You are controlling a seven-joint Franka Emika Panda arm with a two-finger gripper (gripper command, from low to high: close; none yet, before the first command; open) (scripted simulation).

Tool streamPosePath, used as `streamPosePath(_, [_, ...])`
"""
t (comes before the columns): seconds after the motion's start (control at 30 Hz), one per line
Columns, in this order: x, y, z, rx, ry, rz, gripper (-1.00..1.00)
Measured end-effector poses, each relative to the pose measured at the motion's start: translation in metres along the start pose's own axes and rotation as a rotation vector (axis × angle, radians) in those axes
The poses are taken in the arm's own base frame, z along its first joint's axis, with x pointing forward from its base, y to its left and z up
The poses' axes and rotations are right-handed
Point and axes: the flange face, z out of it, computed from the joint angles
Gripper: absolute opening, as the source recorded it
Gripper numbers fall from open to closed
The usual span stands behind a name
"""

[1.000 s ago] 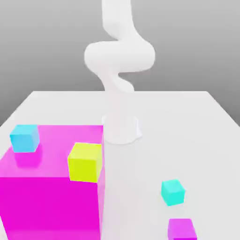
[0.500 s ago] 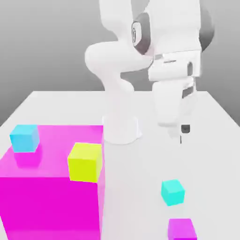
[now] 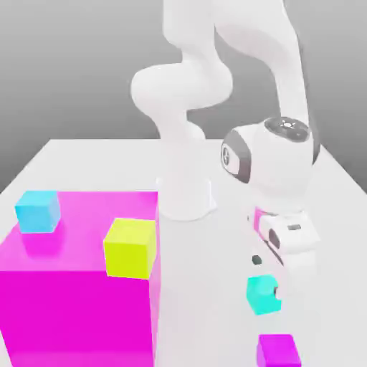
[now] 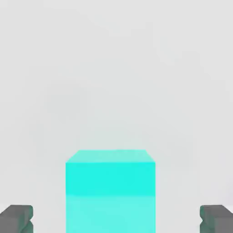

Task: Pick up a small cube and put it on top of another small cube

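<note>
White table (image 3: 86,154), grey backdrop. Gripper (image 4: 116,220) fingers spread wide, one to each side of the turquoise cube (image 4: 110,191) with clear gaps — nothing held. In the exterior view the hand covers part of that cube's (image 3: 262,295) upper right; fingers hard to make out there. Purple cube (image 3: 278,351) just in front, cut off by the frame edge. Magenta block (image 3: 72,308) also cropped, carrying a blue cube (image 3: 37,211) and yellow cube (image 3: 130,248). No readable markings.

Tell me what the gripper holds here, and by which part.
Nothing: the gripper is open, its fingertips apart from the turquoise cube between them.
</note>
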Motion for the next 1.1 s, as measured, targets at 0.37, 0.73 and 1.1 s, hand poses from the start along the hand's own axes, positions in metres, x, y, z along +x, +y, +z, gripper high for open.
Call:
streamPosePath(0.37, [0.000,0.000,-0.012,0.001,-0.001,-0.001,-1.00])
streamPosePath(0.73, [-0.010,0.104,-0.133,-0.003,0.000,0.432,-1.00])
streamPosePath(1.1, [-0.110,0.222,-0.302,0.004,0.001,1.113,-1.00])
